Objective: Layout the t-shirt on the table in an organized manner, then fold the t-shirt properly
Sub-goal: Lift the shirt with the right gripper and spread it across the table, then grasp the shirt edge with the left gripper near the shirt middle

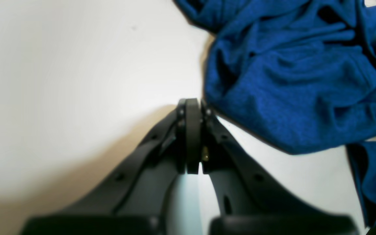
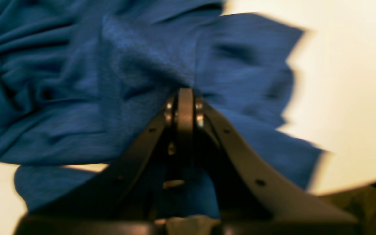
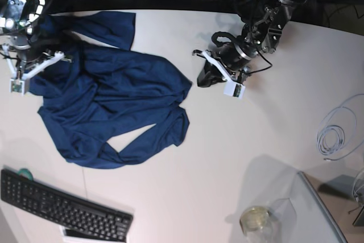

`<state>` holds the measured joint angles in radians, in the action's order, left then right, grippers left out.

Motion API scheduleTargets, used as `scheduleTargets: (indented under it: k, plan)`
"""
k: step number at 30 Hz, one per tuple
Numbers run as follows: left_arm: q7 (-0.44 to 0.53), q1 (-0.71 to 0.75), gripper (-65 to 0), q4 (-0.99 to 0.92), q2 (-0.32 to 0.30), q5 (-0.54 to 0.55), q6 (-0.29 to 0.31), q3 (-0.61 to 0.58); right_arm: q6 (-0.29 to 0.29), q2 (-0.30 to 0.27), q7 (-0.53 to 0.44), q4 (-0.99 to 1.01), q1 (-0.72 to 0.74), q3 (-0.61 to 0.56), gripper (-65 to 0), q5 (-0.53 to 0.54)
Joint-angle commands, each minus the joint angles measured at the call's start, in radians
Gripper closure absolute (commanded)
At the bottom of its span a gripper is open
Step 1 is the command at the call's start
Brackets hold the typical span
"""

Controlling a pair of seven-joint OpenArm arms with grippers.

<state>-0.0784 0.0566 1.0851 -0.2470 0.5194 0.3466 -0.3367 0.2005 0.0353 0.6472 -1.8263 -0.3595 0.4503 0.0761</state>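
The navy-blue t-shirt (image 3: 114, 101) lies crumpled on the left half of the white table (image 3: 227, 157), one sleeve reaching towards the back. In the right wrist view my right gripper (image 2: 185, 93) is shut on a bunched fold of the t-shirt (image 2: 77, 81); in the base view it (image 3: 35, 64) sits at the shirt's left edge. My left gripper (image 1: 193, 101) is shut with nothing in it, its tips on the table (image 1: 77, 65) just beside the t-shirt's (image 1: 289, 81) edge. From the base camera the left gripper (image 3: 203, 79) is just right of the shirt.
A black keyboard (image 3: 62, 209) lies at the front left. A coil of white cable (image 3: 335, 132) is at the right, with a glass jar (image 3: 256, 220) and a clear box (image 3: 318, 209) at the front right. The table's curved edge (image 2: 354, 186) passes close to the right gripper.
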Motion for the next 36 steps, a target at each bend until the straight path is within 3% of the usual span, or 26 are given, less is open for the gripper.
scheduleTargets:
  k: [1,3,7,9,11,12,15,17,19,22,25,27,30,32,36]
  plan:
    - [0.021,-0.005,0.0,0.04,-0.005,0.008,0.01,0.004,0.034,-0.004,-0.017,-0.033,0.0,0.011,-0.6,0.009]
    - [0.018,0.009,0.0,0.103,-0.019,0.011,0.01,0.003,0.066,0.005,0.01,-0.056,-0.002,0.028,-1.5,0.009]
    - [0.018,0.068,0.0,0.243,-0.024,0.012,0.01,0.004,0.07,0.007,0.076,-0.068,0.006,0.029,-3.5,0.009]
    - [0.018,0.081,0.0,0.272,-0.018,0.012,0.01,0.004,0.075,0.007,0.087,-0.068,0.006,0.028,-11.0,0.011]
    - [0.018,0.078,0.0,0.27,-0.015,0.012,0.01,-0.005,0.075,0.007,0.087,-0.068,0.006,0.026,-23.3,0.011]
    - [0.018,0.076,-6.1,0.267,0.001,0.009,0.01,-0.006,0.076,0.007,0.087,-0.068,0.006,0.026,-30.8,0.011]
    - [0.018,0.07,-31.4,0.237,0.034,0.006,0.01,0.003,0.076,0.007,0.087,-0.063,0.02,0.026,-44.7,0.011]
    - [0.018,0.042,-43.3,0.2,0.05,0.006,0.01,-0.006,0.076,0.007,0.087,-0.049,0.026,0.009,-45.2,0.029]
    - [0.018,0.018,-48.1,0.145,0.082,0.005,0.01,-0.008,0.076,0.001,0.087,-0.008,0.033,-0.023,-45.2,0.069]
    - [0.018,-0.027,-47.7,0.048,0.128,0.005,0.01,-0.009,0.076,-0.001,0.079,0.09,0.07,-0.041,-44.9,0.078]
    - [0.018,-0.071,-46.4,-0.038,0.15,0.005,0.01,-0.068,0.076,-0.004,0.079,0.19,0.106,-0.04,-40.2,0.078]
    - [0.022,-0.099,-38.7,-0.089,0.153,0.005,0.01,-0.129,0.076,-0.004,0.078,0.216,0.116,-0.038,-30.8,0.08]
    - [0.025,-0.136,-14.5,-0.153,0.166,0.005,-0.03,-0.2,0.076,-0.005,0.078,0.201,0.112,-0.035,-3.6,0.081]
    - [0.027,-0.142,0.0,-0.167,0.166,0.005,-0.085,-0.203,0.076,-0.005,0.078,0.164,0.09,-0.035,0.0,0.081]
    - [0.027,-0.146,0.0,-0.151,0.113,0.008,-0.166,-0.2,0.076,-0.005,0.084,0.038,0.047,-0.035,0.0,0.081]
